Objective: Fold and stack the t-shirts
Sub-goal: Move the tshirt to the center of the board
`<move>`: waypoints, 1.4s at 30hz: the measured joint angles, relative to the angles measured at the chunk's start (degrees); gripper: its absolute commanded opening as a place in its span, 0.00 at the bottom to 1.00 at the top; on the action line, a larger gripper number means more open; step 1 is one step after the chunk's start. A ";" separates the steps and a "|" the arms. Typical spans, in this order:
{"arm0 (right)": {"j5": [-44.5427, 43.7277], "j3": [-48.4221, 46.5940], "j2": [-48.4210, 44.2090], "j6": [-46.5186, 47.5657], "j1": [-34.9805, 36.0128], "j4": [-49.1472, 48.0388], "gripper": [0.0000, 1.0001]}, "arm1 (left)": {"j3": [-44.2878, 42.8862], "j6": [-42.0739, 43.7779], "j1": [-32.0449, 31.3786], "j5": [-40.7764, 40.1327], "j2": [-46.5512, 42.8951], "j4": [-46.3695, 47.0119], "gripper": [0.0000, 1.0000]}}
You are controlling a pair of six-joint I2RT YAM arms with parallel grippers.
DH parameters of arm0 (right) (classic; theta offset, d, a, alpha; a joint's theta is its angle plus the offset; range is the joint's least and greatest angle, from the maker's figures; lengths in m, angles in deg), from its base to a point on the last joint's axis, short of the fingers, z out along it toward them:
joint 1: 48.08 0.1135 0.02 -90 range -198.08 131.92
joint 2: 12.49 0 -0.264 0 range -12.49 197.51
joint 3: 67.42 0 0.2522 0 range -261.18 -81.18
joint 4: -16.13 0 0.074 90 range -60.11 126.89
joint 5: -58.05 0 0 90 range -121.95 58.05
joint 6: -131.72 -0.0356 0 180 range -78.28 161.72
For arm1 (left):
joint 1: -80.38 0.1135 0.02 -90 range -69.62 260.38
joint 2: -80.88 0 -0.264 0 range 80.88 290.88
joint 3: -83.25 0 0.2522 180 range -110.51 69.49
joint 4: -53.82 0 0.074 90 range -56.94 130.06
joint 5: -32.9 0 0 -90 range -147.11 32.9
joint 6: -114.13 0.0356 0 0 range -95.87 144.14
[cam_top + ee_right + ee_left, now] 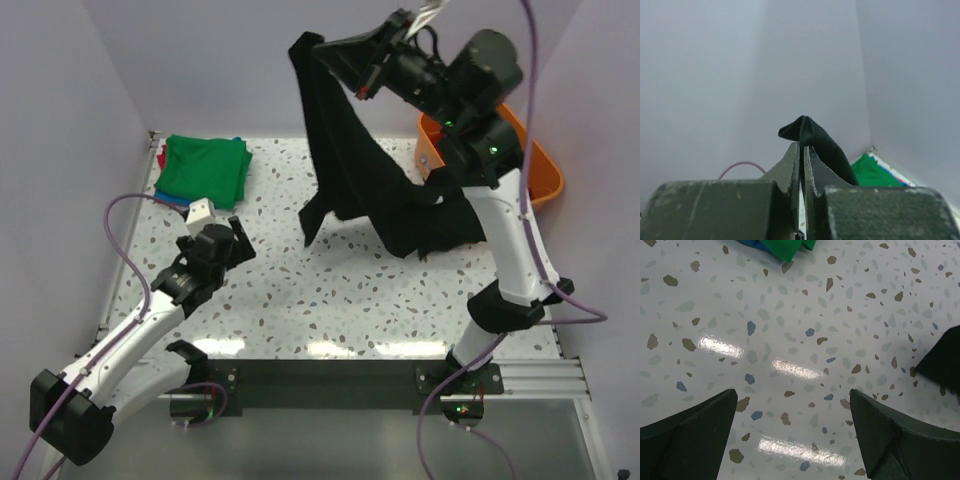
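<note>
Nearby, the left end effector hangs wide and empty over the desk. Further, the right end effector is clamped on the black t-shirt, lifted high, with its lower part touching the desk, not folded yet. Farthest, the green t-shirt lies folded on the pile, so that part seems done.

Black t-shirt, green folded shirt, orange bin, white speckled table.

Orange bin at far right corner; white speckled tabletop, pale lilac walls
</note>
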 measured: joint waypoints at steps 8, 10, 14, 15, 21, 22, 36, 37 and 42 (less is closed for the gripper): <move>0.37 -5.75 16.09 0.13 8.74 2.54 0.00 | -0.02 -1.64 0.00 -1.01 -0.02 -2.32 1.00; 0.26 -3.28 17.42 0.02 10.54 2.62 0.00 | -0.02 -2.34 0.00 -1.44 -0.11 -3.30 1.00; -0.52 -2.32 18.67 0.20 12.44 3.54 0.00 | -0.02 -2.80 0.00 -2.03 -0.83 -4.42 1.00; -1.29 -2.12 18.64 0.48 12.68 3.69 0.00 | -0.02 -2.93 0.00 -2.12 -1.03 -4.70 1.00; -16.46 19.26 4.96 5.29 12.57 3.91 0.00 | -0.02 -4.02 0.00 -2.45 -2.08 -6.25 1.00; -19.98 25.42 0.61 6.12 12.31 3.63 0.00 | -0.02 -4.20 0.00 -2.45 -2.23 -6.29 1.00; -47.71 82.09 -32.00 0.37 -6.01 10.19 0.00 | 2.60 -4.90 0.02 4.09 -0.74 -4.39 1.00; -48.98 83.27 -31.10 -0.13 -6.19 11.06 0.00 | 3.50 -4.85 0.02 5.35 -0.24 -3.93 1.00; -54.53 87.69 -27.45 -2.21 -7.34 13.66 0.00 | 8.00 -4.39 0.02 12.15 2.34 -0.13 1.00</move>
